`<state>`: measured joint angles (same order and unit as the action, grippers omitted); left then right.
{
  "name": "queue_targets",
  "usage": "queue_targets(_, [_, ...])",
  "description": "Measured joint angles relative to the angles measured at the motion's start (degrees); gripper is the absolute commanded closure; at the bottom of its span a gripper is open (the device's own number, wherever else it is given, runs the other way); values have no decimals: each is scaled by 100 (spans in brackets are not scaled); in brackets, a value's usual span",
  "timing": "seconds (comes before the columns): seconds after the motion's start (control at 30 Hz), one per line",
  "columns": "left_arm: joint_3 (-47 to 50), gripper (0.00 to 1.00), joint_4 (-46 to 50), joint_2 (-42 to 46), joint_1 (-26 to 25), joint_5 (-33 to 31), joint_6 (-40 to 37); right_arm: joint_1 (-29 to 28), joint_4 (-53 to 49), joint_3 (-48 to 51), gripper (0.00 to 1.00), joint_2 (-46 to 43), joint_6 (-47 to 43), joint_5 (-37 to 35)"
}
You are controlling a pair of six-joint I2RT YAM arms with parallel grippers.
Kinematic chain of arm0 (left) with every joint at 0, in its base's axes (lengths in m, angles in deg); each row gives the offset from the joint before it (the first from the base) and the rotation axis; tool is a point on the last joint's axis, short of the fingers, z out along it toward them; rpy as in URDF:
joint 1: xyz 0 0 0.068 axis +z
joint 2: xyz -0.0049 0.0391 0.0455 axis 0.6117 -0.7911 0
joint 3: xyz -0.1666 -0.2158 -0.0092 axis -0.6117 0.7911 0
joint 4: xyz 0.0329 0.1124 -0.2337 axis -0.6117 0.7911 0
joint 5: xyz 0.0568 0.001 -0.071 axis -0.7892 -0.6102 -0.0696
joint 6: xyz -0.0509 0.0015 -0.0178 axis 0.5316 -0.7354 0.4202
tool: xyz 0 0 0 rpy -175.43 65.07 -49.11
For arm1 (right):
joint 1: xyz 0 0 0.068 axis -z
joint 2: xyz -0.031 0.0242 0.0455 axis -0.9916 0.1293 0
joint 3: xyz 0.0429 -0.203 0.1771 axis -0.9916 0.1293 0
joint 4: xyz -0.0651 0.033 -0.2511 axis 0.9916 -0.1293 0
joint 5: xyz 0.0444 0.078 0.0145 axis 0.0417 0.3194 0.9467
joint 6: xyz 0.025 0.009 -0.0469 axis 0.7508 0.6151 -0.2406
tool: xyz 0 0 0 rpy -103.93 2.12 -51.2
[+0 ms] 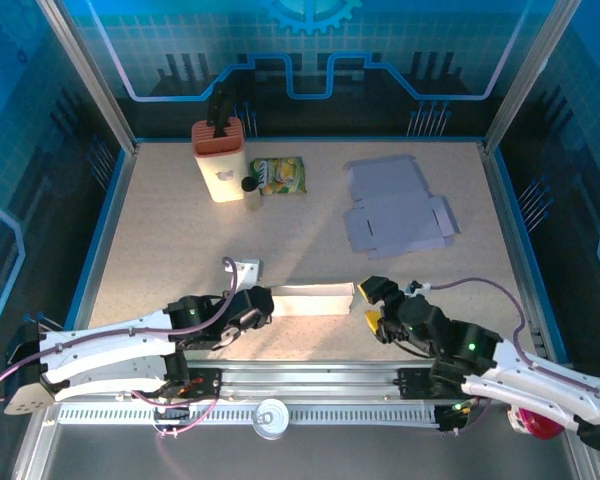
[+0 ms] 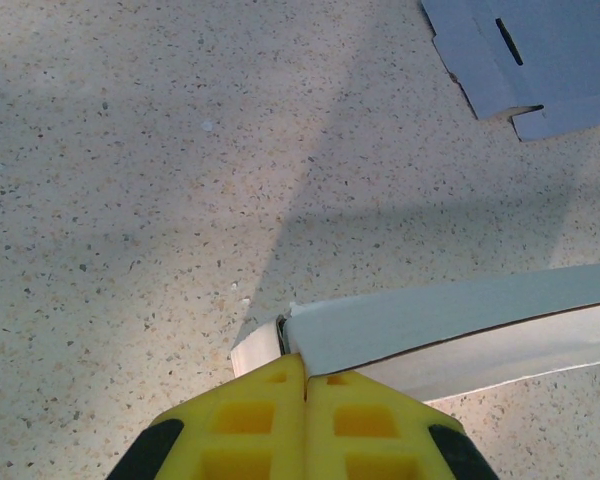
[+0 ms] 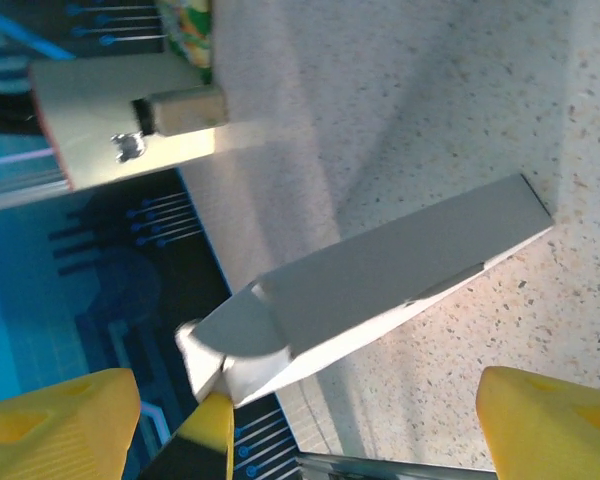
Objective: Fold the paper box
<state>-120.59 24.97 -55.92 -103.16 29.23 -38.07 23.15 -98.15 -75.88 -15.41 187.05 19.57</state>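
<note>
Top view: white box (image 1: 315,298) is held up above the table (image 1: 160,230), long side across, just in front of the arm bases; left gripper (image 1: 263,301) sits at the box's left end, fingers pressed together on that end; right gripper (image 1: 373,304) is just off the box's right end, yellow fingers (image 1: 377,286) spread apart, not touching it; flat cardboard sheets (image 1: 395,205) lie beyond the box and to its right, well apart; beige knife block (image 1: 218,160) and a green snack packet (image 1: 280,176) stand beyond the box to its left, near the far edge.

Left wrist view: left gripper (image 2: 305,390) has both yellow pads meeting with only a thin seam between; the box (image 2: 460,325) runs off to the right from the fingertips, its end flap caught at the seam; cardboard sheets (image 2: 540,50) beyond the box, apart from it.

Right wrist view: right gripper (image 3: 300,420) wide open, a yellow pad (image 3: 550,415) to either side; box (image 3: 380,275) lies ahead of the gap, tilted in the frame, untouched by these pads; knife block (image 3: 120,115) and packet (image 3: 185,20) lie past the box's far end.
</note>
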Motion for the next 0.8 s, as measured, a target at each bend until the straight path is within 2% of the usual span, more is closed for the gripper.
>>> queue_targets(0.2, [-11,100,39,-4,-20,-42,-2,378,1054,22,16,671,254,640])
queue_targets(0.37, [-11,100,48,-4,-31,-59,0,468,1331,24,28,728,343,918])
queue_targets(0.6, [-24,100,59,-15,-35,-59,-2,717,1639,315,33,839,420,1191])
queue_targets(0.8, [-66,100,87,-63,-48,-59,-2,896,1777,345,49,892,369,1316])
